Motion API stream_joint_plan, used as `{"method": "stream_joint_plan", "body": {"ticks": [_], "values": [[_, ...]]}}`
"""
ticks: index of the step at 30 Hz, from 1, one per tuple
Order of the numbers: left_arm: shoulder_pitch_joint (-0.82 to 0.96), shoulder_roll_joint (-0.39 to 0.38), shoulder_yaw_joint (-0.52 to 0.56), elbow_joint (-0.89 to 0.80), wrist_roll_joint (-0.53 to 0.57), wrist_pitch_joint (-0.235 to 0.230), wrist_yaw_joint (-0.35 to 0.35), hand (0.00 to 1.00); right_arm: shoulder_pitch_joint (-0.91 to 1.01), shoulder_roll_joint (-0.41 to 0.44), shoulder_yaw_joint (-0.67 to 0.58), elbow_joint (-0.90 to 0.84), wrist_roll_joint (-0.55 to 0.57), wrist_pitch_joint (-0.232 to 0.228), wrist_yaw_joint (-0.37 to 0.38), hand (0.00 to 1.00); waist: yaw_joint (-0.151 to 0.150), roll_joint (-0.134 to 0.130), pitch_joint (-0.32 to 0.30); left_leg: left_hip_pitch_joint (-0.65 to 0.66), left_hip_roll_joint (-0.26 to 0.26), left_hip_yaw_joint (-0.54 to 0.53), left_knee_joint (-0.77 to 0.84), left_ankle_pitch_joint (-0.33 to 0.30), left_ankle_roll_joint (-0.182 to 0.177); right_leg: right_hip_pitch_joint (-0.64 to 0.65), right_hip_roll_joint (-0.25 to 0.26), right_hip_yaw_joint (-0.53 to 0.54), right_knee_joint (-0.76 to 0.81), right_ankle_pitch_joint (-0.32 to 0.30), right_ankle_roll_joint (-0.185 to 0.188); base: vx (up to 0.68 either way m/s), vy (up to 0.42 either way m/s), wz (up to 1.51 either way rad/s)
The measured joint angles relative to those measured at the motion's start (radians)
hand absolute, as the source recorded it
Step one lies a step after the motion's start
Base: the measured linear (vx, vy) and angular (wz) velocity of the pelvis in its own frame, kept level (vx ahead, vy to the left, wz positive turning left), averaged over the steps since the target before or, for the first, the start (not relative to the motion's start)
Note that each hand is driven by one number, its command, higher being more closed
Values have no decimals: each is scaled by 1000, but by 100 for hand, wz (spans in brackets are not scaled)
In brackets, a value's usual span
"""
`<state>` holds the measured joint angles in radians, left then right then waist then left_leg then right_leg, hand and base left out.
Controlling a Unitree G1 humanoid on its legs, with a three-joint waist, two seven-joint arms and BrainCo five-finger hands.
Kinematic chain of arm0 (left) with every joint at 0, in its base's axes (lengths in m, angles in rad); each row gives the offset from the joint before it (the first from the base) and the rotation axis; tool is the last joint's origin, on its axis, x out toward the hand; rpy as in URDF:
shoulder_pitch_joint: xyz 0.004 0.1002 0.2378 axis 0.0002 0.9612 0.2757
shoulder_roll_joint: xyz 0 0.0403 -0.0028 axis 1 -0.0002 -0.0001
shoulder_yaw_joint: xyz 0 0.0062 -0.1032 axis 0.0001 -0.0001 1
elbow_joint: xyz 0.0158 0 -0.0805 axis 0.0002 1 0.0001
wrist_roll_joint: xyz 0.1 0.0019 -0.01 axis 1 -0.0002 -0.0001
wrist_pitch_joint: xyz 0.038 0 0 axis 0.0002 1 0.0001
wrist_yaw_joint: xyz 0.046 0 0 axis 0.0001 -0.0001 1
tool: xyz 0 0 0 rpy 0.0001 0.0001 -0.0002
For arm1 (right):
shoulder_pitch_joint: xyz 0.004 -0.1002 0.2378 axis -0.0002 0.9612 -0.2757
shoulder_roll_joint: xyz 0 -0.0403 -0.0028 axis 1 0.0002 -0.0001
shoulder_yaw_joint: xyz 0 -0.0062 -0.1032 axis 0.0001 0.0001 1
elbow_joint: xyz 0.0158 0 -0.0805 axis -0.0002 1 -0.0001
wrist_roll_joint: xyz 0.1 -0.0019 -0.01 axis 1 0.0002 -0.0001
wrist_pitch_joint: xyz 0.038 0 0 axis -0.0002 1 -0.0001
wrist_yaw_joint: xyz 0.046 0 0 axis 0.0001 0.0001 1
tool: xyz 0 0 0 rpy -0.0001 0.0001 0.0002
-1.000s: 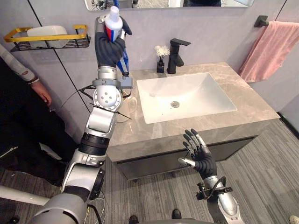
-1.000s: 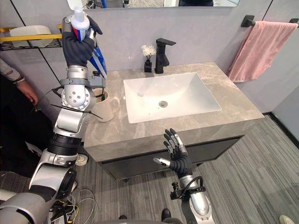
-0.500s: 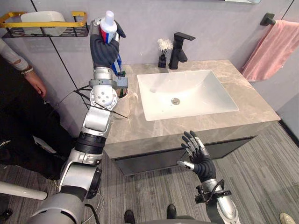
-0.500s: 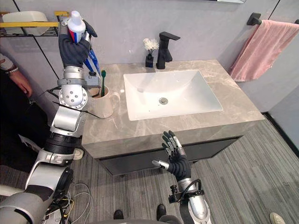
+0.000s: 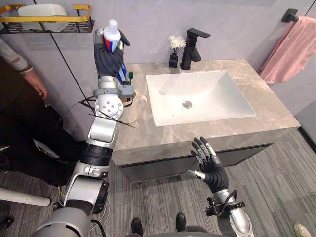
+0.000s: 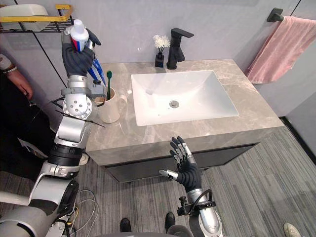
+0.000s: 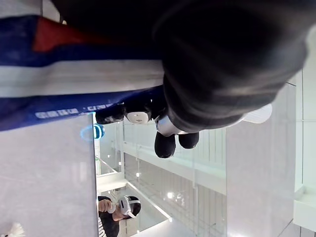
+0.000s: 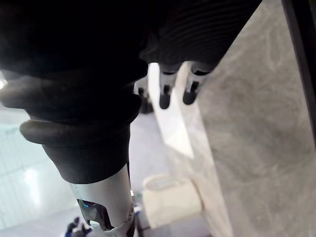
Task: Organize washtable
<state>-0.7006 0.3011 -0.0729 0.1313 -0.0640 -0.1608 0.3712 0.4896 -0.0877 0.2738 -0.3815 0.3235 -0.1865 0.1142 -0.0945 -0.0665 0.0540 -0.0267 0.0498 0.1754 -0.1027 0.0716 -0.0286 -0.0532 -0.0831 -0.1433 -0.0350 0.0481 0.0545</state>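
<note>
Two hands are at work over a grey marbled washtable (image 6: 249,117). The left hand (image 6: 77,58) is raised by the wall, its dark-tipped fingers curled tightly round a red, white and blue toothpaste tube (image 6: 79,35). The tube stands upright with its white cap on top. Its blue lower end slants down toward a cream ceramic mug (image 6: 110,107) on the counter's left part. Whether it reaches the mug's mouth I cannot tell. A green-handled toothbrush (image 6: 108,82) stands in that mug.

The right hand (image 6: 185,169) is low, in front of the counter's front edge, fingers straight and fanned apart, holding nothing.

A white rectangular sink (image 6: 200,91) is set in the middle of the top. Behind it stands a black angular tap (image 6: 176,44), with a small black vase of white flowers (image 6: 159,58) just beside it.

A pink towel (image 6: 276,49) hangs from a black bar at the right. A yellow-railed wire shelf (image 6: 37,19) is fixed to the wall at the left. A person's hand (image 6: 22,89) shows below it.
</note>
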Motion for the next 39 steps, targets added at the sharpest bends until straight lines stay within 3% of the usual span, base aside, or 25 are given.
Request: {"method": "stream_joint_plan", "body": {"ticks": [23, 24, 39], "values": [[105, -48, 13, -3, 0, 0, -11, 100, 13, -5, -1, 0, 0, 0, 19, 0, 0, 3, 3, 1, 1, -17, 0, 2, -1, 5, -1, -19, 9, -7, -7, -1, 0, 1], [107, -49, 15, -3, -1, 0, -15, 0, 14, -6, -1, 0, 0, 0, 20, 0, -1, 4, 3, 1, 1, -17, 0, 2, -1, 5, -1, -19, 9, -7, -7, 0, 0, 0], [114, -54, 14, 38, -5, 1, -22, 0, 20, -8, -7, 0, 0, -2, 19, 0, -1, 3, 29, -19, 1, -9, 0, 2, -2, -19, 0, -14, 9, -7, -6, 0, 0, -1]]}}
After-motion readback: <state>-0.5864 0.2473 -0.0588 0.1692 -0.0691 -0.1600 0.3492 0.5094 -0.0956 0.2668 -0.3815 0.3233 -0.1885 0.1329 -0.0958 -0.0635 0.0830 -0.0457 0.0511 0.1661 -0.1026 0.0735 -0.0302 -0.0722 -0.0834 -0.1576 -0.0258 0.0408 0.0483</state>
